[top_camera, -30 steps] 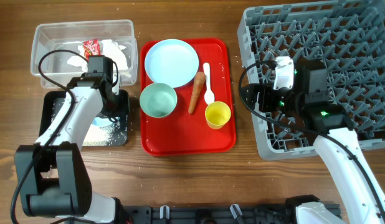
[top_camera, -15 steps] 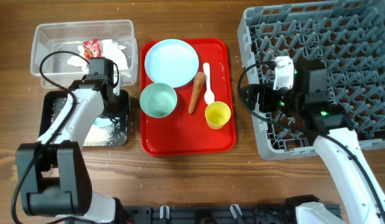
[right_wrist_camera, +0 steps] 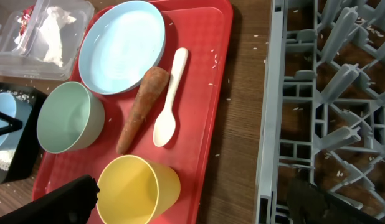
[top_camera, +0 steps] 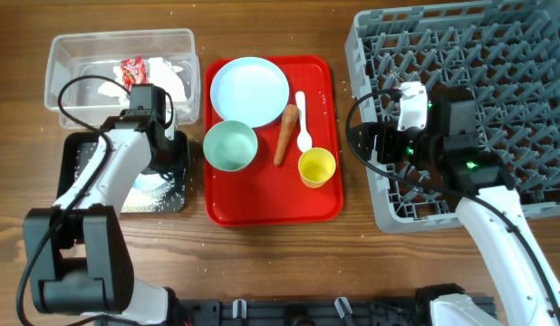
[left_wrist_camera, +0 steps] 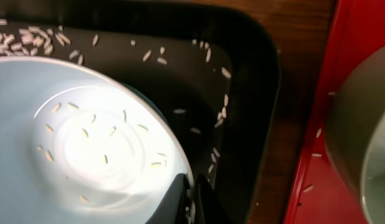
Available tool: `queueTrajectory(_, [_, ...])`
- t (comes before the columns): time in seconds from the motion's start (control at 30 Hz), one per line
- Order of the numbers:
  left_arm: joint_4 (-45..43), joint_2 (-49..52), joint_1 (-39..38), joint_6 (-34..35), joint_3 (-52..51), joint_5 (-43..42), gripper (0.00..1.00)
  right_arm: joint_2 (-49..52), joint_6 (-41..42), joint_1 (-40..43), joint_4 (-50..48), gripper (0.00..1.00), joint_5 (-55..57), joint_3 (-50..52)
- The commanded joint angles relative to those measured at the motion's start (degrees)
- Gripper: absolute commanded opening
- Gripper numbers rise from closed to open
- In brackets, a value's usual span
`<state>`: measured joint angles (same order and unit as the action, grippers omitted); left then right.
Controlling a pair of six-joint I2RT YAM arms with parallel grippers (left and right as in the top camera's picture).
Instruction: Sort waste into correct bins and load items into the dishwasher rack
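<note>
We record one piece of furniture: a brown wooden table top [top_camera: 262, 263] with plainly visible grain. In the overhead view the grain and darker streaks run left to right. Light falls evenly from above, and shadows on the wood are short and soft. The same wood [right_wrist_camera: 245, 99] appears in the right wrist view, and a narrow strip of it [left_wrist_camera: 301, 56] in the left wrist view.

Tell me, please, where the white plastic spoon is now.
In the overhead view the white plastic spoon lies on the red tray, right of the orange carrot stick and just above the yellow cup.
</note>
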<state>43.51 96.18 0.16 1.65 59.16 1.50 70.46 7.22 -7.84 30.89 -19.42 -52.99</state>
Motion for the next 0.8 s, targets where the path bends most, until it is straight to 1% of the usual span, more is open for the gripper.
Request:
queueTrajectory(0.0, [2.99,-0.33,0.44,4.04,2.32,0.52,0.04,0.39,-1.2,0.09,0.02,1.0,0.57,-0.98])
queueTrajectory(0.27, [12.39,-5.51,0.98,9.27,13.27,0.48,0.04,0.39,-1.18,0.09,0.02,1.0,0.55,-0.98])
queueTrajectory(0.3, [13.2,-5.86,1.44,9.53,13.97,-0.15,0.04,0.39,-1.14,0.09,0.02,1.0,0.55,-0.98])
queueTrajectory(0.37, [14.23,-6.64,3.26,9.53,14.8,-4.66,0.04,0.39,-1.09,0.09,0.04,1.0,0.55,-0.98])
queueTrajectory(0.47, [14.62,-7.39,11.87,8.61,14.84,-21.59,0.04,0.39,-1.07,0.09,0.04,0.99,0.55,-0.98])
queueTrajectory(0.5, [14.93,-7.39,14.05,7.26,14.84,-25.83,0.04,0.39,-1.09,0.09,0.04,1.0,0.55,-0.98])
queueTrajectory(0.57, [16.06,-7.37,19.76,3.19,14.84,-37.51,0.04,0.39,-1.09,0.09,0.04,1.0,0.55,-0.98])
queueTrajectory(0.6, [16.94,-7.37,23.98,-0.28,14.84,-45.81,0.04,0.39,-1.09,0.09,0.04,1.0,0.55,-0.98])
queueTrajectory(0.63, [17.84,-7.37,27.15,-2.99,14.84,-51.89,0.04,0.39,-1.05,0.09,0.04,1.0,0.55,-0.98])
queueTrajectory(0.77, [22.18,-7.34,36.37,-10.6,14.84,-67.06,0.04,0.39,-1.03,0.09,0.04,1.0,0.5,-0.98])
